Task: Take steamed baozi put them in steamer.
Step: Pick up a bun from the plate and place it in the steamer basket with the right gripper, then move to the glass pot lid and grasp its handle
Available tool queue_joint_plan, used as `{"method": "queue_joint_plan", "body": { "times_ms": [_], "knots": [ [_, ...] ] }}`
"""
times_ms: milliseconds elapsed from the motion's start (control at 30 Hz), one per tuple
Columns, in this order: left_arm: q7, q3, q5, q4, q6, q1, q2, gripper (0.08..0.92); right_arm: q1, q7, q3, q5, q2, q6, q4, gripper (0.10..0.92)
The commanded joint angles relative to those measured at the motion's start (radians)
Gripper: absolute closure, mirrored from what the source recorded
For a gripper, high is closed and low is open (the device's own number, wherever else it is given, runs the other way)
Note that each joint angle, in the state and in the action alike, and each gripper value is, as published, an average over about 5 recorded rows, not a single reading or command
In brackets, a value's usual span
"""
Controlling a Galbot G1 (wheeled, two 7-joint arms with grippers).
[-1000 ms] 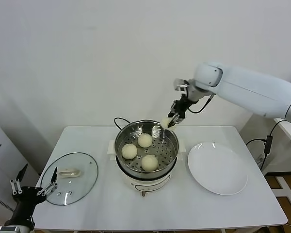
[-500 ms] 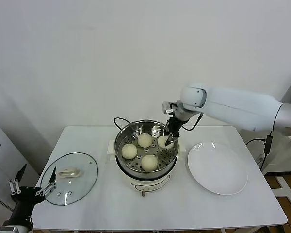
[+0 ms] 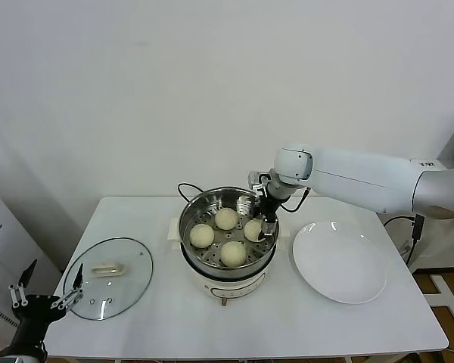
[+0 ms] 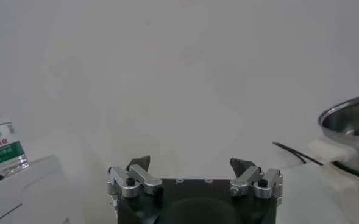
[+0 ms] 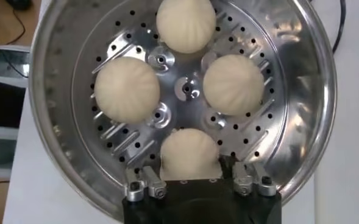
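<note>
Four steamed baozi (image 5: 188,152) down in steamer (image 3: 266,215), last one on right side being released by right tool (image 5: 196,176); left tool (image 4: 194,171) apart, parked low left.

Steamer (image 5: 63,152) shiny perforated metal; baozi (image 5: 127,89) smooth matt dough; plate (image 3: 339,262) glossy white; lid (image 3: 108,277) clear glass.
</note>
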State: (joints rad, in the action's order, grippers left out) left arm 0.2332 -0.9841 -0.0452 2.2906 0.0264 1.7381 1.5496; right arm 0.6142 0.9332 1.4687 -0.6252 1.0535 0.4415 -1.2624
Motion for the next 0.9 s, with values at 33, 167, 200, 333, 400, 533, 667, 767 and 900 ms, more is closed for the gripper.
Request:
{"method": "queue_joint_plan", "body": {
  "times_ms": [33, 167, 200, 333, 400, 533, 667, 767, 900],
  "knots": [
    [0.001, -0.006, 0.005, -0.007, 0.000, -0.001, -0.005, 0.177, 0.018, -0.011, -0.094, -0.072, -0.020, 0.003, 0.032, 0.269],
    [0.001, -0.003, 0.005, -0.003, 0.001, -0.003, -0.009, 0.177, -0.003, -0.101, -0.257, -0.174, -0.083, -0.052, 0.063, 0.210],
    [0.001, -0.003, 0.005, -0.003, 0.002, -0.004, -0.010, 0.177, -0.017, -0.155, -0.296, -0.211, -0.105, -0.083, 0.062, 0.207],
    [0.000, 0.004, 0.002, -0.002, 0.004, -0.009, -0.013, 0.177, -0.137, -0.493, -0.442, -0.366, -0.207, -0.229, 0.015, 0.203],
    [0.000, 0.011, -0.002, -0.005, 0.004, -0.011, -0.014, 0.177, -0.266, -0.682, -0.567, -0.394, -0.251, -0.292, -0.006, 0.203],
    [0.000, 0.035, -0.020, -0.022, 0.001, -0.022, -0.018, 0.177, -0.620, -0.975, -0.927, -0.371, -0.306, -0.391, -0.003, 0.203],
    [-0.001, 0.056, -0.034, -0.047, -0.003, -0.034, -0.022, 0.177, -0.942, -1.102, -1.229, -0.353, -0.333, -0.504, -0.008, 0.203],
    [-0.002, 0.065, -0.036, -0.055, -0.003, -0.037, -0.026, 0.177, -1.201, -1.112, -1.466, -0.333, -0.330, -0.542, -0.057, 0.203],
    [-0.003, 0.078, -0.048, -0.075, -0.003, -0.048, -0.035, 0.177, -1.485, -1.079, -1.690, -0.264, -0.292, -0.557, -0.154, 0.203]
  ]
}}
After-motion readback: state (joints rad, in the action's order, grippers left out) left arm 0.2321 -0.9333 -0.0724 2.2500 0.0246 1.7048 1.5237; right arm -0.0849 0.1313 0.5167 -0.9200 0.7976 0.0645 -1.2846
